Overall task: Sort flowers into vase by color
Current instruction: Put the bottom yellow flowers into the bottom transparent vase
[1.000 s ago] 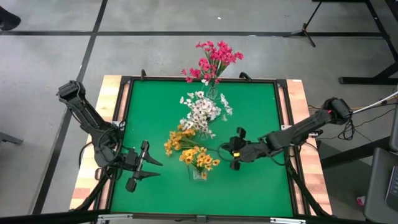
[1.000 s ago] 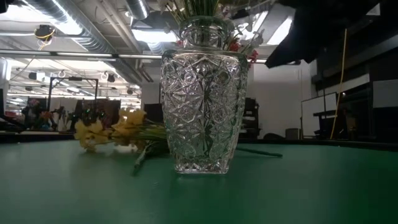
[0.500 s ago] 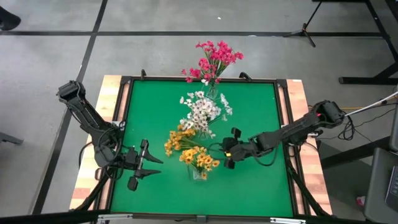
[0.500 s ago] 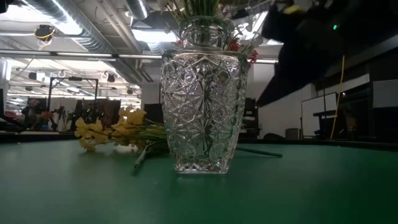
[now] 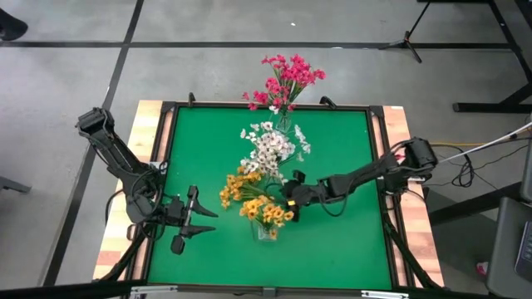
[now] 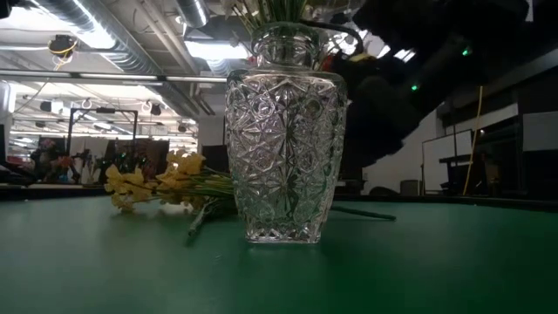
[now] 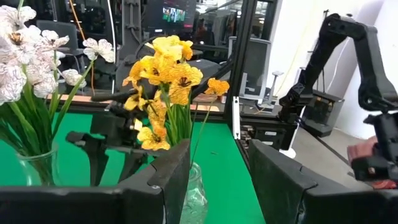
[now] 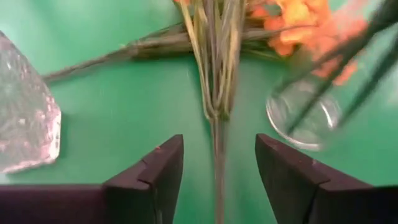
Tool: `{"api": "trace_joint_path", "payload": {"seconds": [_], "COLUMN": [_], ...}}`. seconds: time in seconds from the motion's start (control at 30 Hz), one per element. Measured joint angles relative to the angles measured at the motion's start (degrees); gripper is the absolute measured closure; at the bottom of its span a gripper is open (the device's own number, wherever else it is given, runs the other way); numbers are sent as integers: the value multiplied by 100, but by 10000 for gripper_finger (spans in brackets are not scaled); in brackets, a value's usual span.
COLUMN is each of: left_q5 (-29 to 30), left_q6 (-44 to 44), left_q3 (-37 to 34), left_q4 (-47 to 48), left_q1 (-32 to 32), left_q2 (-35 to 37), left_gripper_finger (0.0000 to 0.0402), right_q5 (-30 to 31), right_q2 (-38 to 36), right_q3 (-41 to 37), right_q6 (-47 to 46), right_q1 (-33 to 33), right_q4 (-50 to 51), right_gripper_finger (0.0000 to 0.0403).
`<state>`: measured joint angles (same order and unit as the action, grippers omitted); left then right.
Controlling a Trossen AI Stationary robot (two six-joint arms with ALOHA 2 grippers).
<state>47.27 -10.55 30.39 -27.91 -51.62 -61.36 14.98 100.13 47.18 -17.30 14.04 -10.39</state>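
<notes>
Right gripper [image 5: 288, 196] first: its jaws stand spread, nothing pinched, and the right wrist view shows a bundle of green stems [image 8: 214, 56] running straight down the gap between the two dark fingers [image 8: 152, 177], lying on the green counter [image 5: 341, 241]. Those stems belong to the loose yellow-orange flowers [image 5: 235, 188] lying flat on the counter, blossoms pointing toward the left arm's side. The gripper hangs low just beside the stem ends, and right next to the glass vase [image 5: 265, 228] that holds more yellow-orange flowers [image 5: 268, 212].

Over on the left, the left gripper [image 5: 199, 223] waits near the front edge of the counter, jaws spread and empty, looking across at that same yellow bunch [image 7: 163, 74] in its vase.

Moving outward: the white flowers [image 5: 270, 147] stand in a vase at the middle of the counter, and the magenta-pink flowers [image 5: 284, 81] stand in a vase at the far edge. From table height, a cut-glass vase [image 6: 284, 148] fills the centre of the low view, with the loose yellow blossoms [image 6: 153, 183] lying on the counter behind it and the right arm's dark bulk above.
</notes>
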Motion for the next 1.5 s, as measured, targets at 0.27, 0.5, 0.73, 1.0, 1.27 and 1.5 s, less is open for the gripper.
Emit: {"api": "trace_joint_path", "payload": {"seconds": [0.27, 0.5, 0.73, 1.0, 1.27, 1.5], "left_q5": [19, 21, 23, 23, 23, 24], "left_q6": [-4, -4, -4, -132, -133, -133], "left_q3": [0, 0, 0, 0, 0, 0], "left_q4": [6, 7, 6, 6, 7, 7], "left_q1": [0, 0, 0, 0, 0, 0], "left_q2": [0, 0, 0, 0, 0, 1], "left_gripper_finger": [243, 243, 243, 243, 243, 243], "right_q5": [-204, -222, -33, 189, -5, 94], "right_q2": [547, 729, 731, 684, 163, -463], "right_q3": [2, 0, 0, 0, 2, 2], "right_q6": [228, 124, -75, -230, -194, 51], "right_q1": [-123, -186, -173, -168, -122, 89], "right_q4": [-750, -792, -732, -968, -1087, -1100], "right_gripper_finger": [227, 237, 380, 389, 389, 389]}}
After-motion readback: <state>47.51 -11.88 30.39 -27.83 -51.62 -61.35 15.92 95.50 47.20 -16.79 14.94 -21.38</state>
